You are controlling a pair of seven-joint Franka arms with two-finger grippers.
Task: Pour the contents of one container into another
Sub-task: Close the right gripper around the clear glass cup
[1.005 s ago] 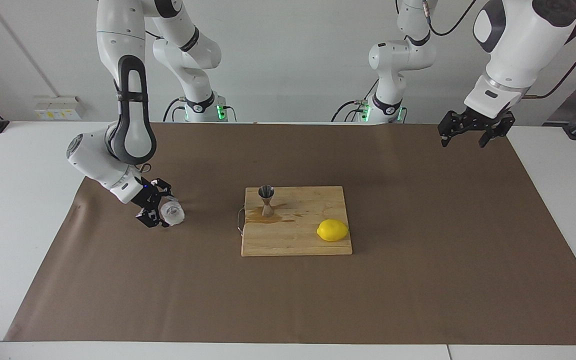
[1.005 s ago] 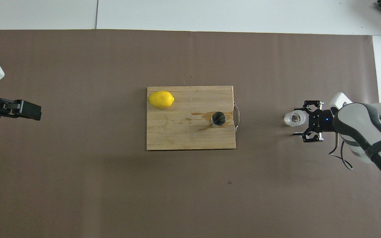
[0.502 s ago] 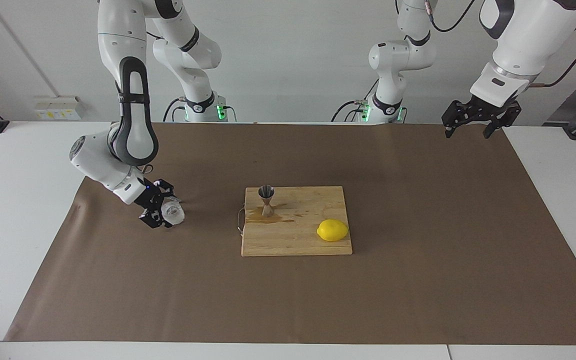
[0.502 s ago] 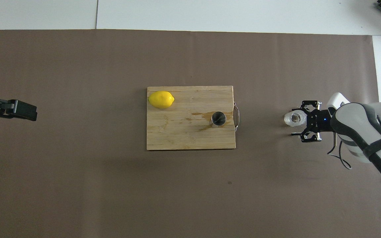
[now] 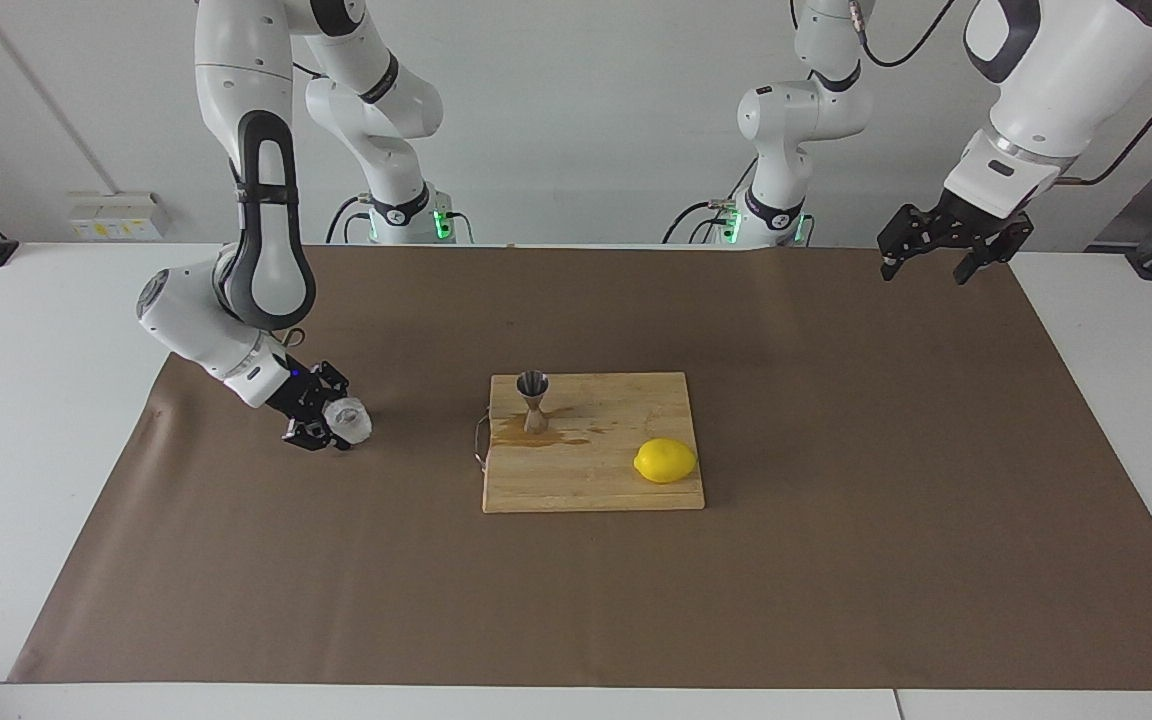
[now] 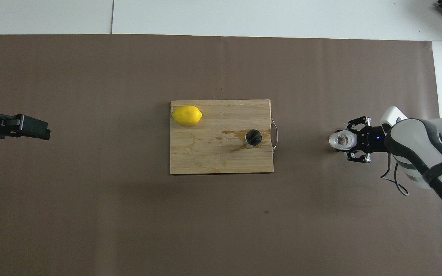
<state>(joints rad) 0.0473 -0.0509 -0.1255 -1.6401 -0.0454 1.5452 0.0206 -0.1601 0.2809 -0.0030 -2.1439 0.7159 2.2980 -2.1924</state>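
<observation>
On the brown mat [image 5: 836, 500], the right end effector [image 5: 328, 423] clamps the clear cup [image 5: 347, 420] (left end effector [image 5: 926, 263] spread, waiting).

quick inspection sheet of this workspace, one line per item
surface: brown mat on a white table; wet stain on the board
job's things: cup on the mat at the right arm's end; jigger upright on the board
clutter: lemon on the board
grippers: right tool closed around the cup; left tool open, raised, waiting
cables: at both arm bases
surroundings: white wall, wall socket
</observation>
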